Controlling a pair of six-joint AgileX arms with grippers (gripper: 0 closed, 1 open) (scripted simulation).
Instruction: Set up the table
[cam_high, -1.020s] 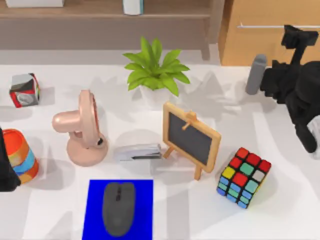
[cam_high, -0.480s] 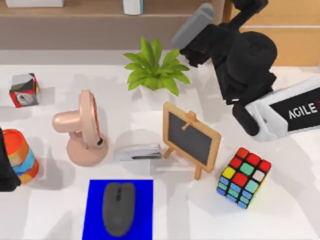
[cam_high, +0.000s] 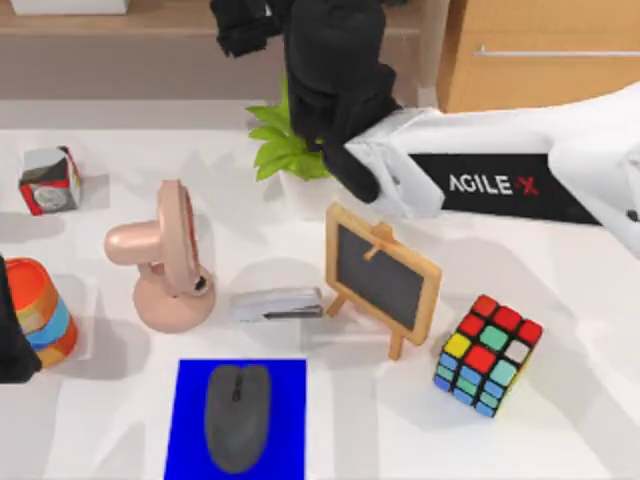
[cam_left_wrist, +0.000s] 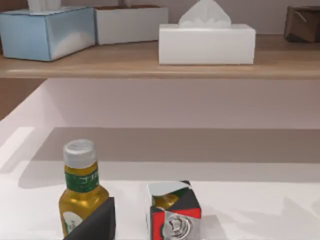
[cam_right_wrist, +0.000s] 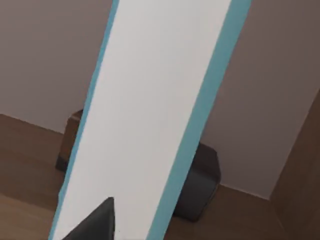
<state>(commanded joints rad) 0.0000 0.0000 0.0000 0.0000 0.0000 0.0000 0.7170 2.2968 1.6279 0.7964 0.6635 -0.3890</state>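
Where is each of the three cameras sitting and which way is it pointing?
Top view: above the table, looking down; right arm reaches over the plant.
Left wrist view: low by the table's left side, facing the shelf; a dark fingertip shows.
Right wrist view: close to a white, teal-edged box.
Shared: the small patterned cube.

The smooth white table (cam_high: 560, 420) carries a glossy pink plastic fan (cam_high: 165, 260), a light-wood-framed matt chalkboard (cam_high: 382, 277), a glossy Rubik's cube (cam_high: 487, 354) and a matt grey mouse (cam_high: 237, 416).
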